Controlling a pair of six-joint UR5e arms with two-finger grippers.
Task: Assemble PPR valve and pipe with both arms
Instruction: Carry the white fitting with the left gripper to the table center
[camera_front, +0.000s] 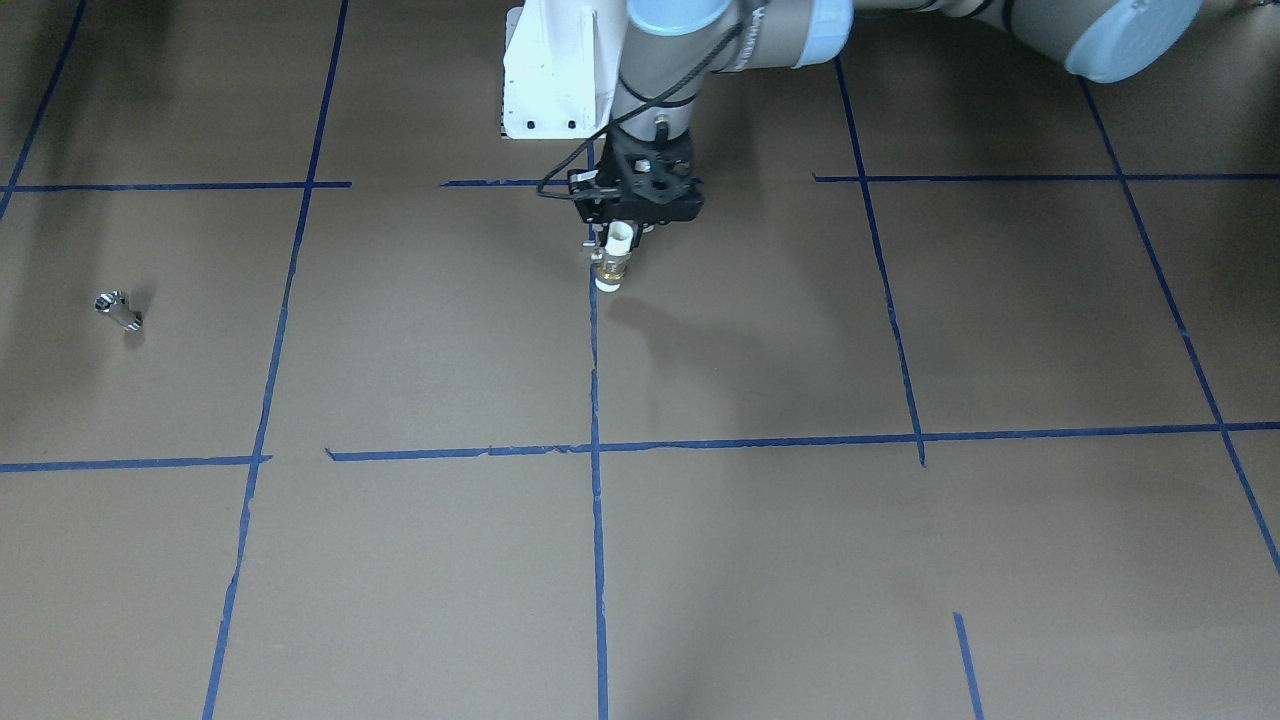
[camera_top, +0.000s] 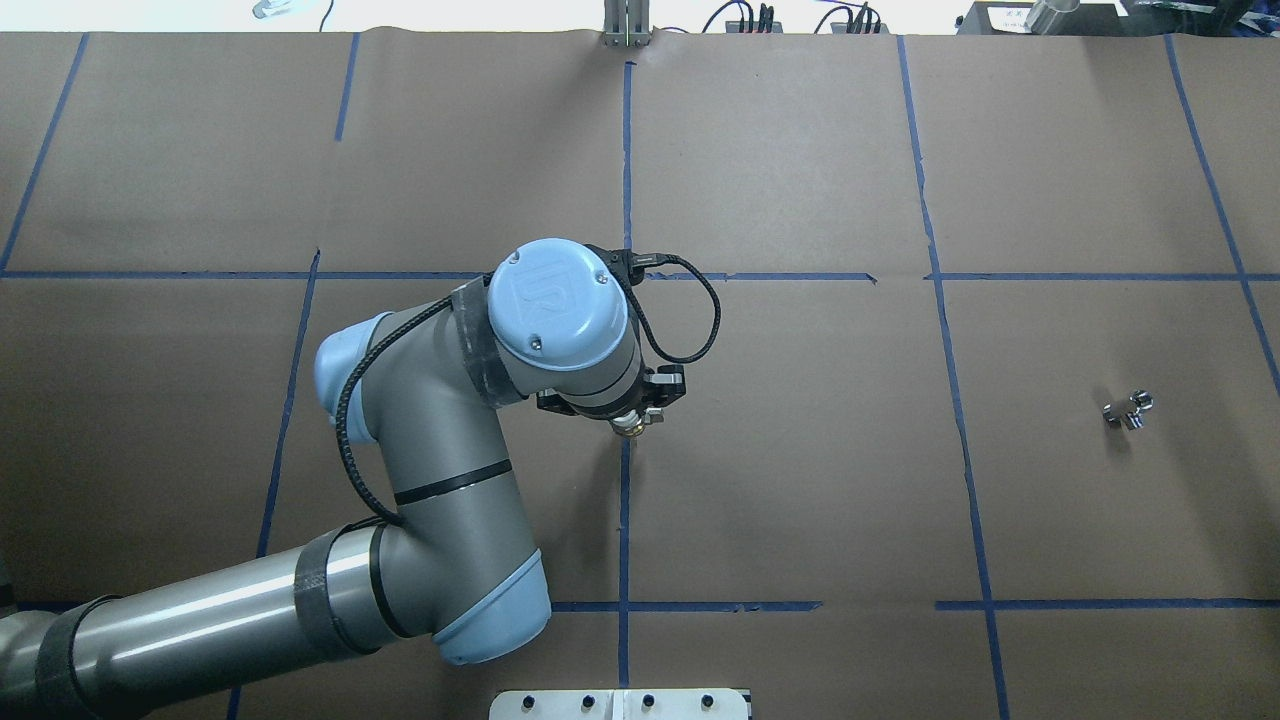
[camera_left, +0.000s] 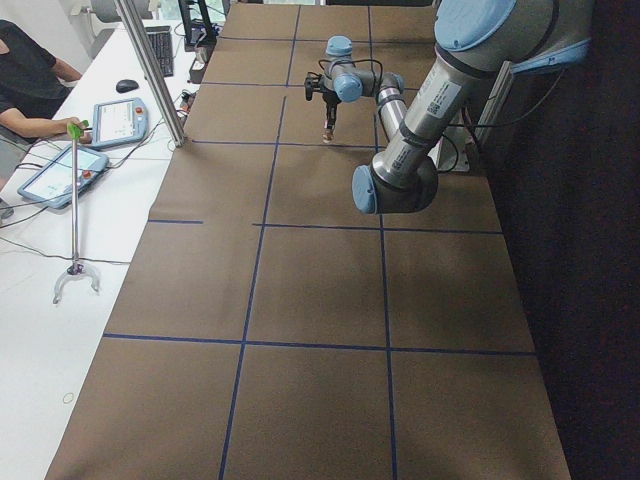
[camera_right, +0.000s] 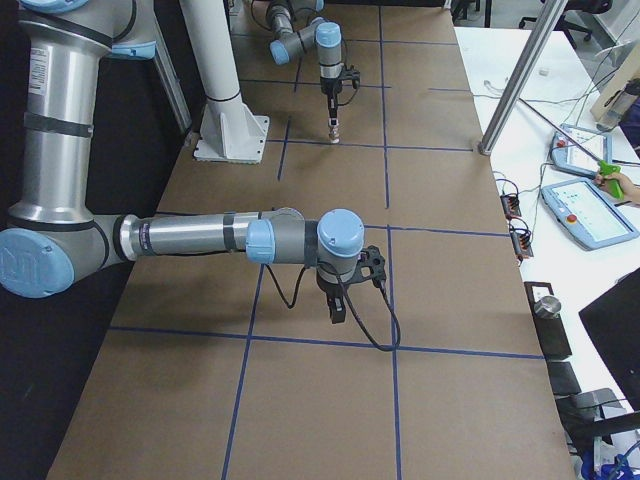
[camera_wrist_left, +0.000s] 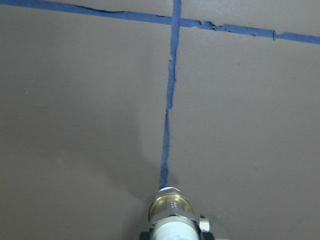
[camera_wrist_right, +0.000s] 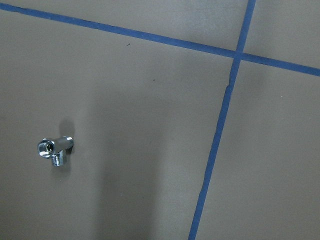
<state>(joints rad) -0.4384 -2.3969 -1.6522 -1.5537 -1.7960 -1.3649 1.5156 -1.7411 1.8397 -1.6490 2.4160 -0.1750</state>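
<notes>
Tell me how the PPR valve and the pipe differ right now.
The PPR valve is white and brass; the pipe is shiny silver. The valve is held upright in the left gripper; the pipe lies loose on the table, untouched. Both are small fittings.

A raised "UR" logo is embossed on the round light-blue joint cap (camera_top: 557, 305) at the wrist end of the left arm (camera_top: 430, 480), seen from overhead. Nothing else is large or sharp enough to read.
</notes>
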